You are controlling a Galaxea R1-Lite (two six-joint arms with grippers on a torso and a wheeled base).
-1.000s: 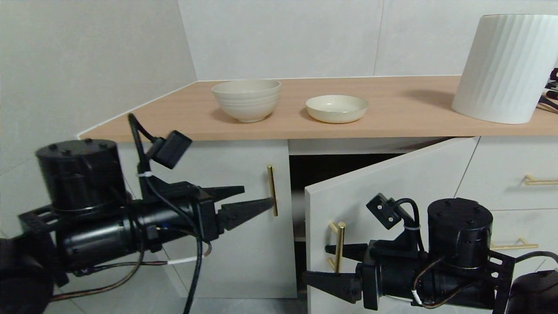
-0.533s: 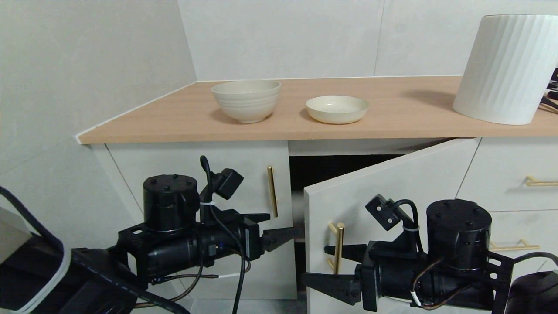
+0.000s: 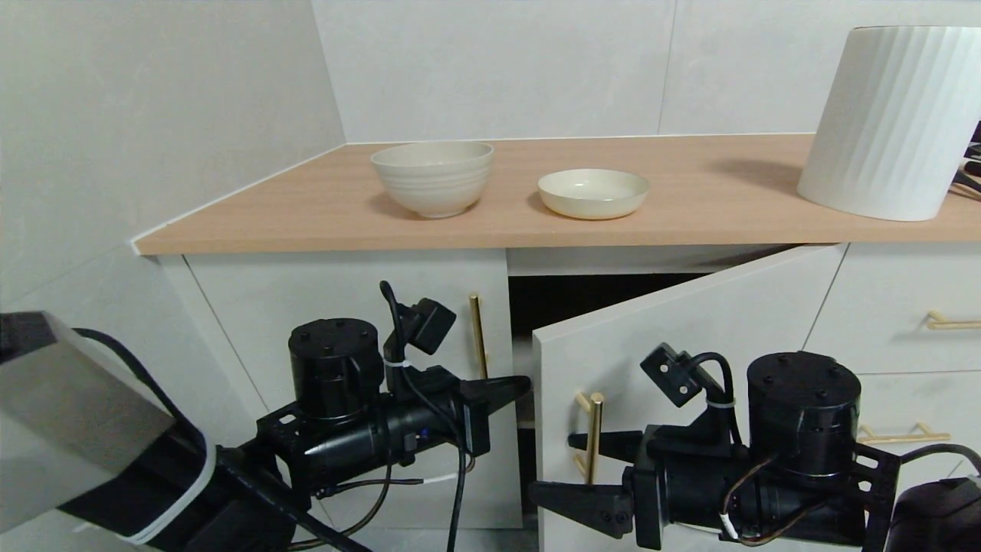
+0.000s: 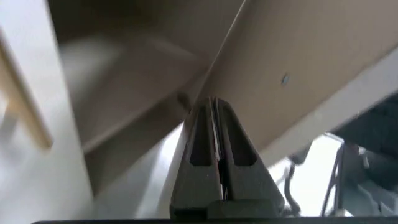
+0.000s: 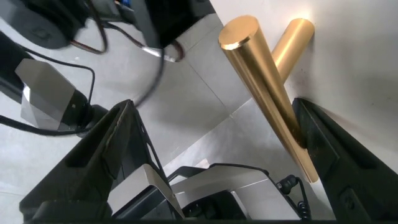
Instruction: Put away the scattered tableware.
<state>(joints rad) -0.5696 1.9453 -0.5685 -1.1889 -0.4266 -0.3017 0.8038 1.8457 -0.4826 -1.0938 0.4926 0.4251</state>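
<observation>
Right gripper (image 3: 552, 466) stands wide open, one finger on either side of the gold handle (image 3: 592, 433) of the open cabinet door (image 3: 690, 337). In the right wrist view the bar lies between the fingers, close against one of them and clear of the other, so it is not clamped. Left gripper (image 3: 512, 388) has its fingers pressed flat together with nothing between them. Its tip points right, into the dark gap between the shut left door (image 3: 345, 291) and the free edge of the open door. In the left wrist view the tip sits just beside the inner face of the open door. Contact cannot be confirmed.

Tableware noted: a deep cream bowl (image 3: 433, 176) with faint ribbed bands, upright, and a shallow cream dish (image 3: 592, 192) near it on the right, the two apart. Both rest on the wooden countertop (image 3: 306, 218), well above both grippers.

Each piece sits back from the near edge of the countertop, with a strip of bare wood in front. The bowl has open surface on its left as far as the wall. A tall white ribbed container (image 3: 889, 115) stands at the right end, well apart from the dish.

Below, the open door swings toward the near side from its right edge, leaving a dark opening under the dish. The shut left door carries an upright gold bar (image 3: 477, 333). Drawer fronts with gold pulls (image 3: 950, 318) lie farther right.
</observation>
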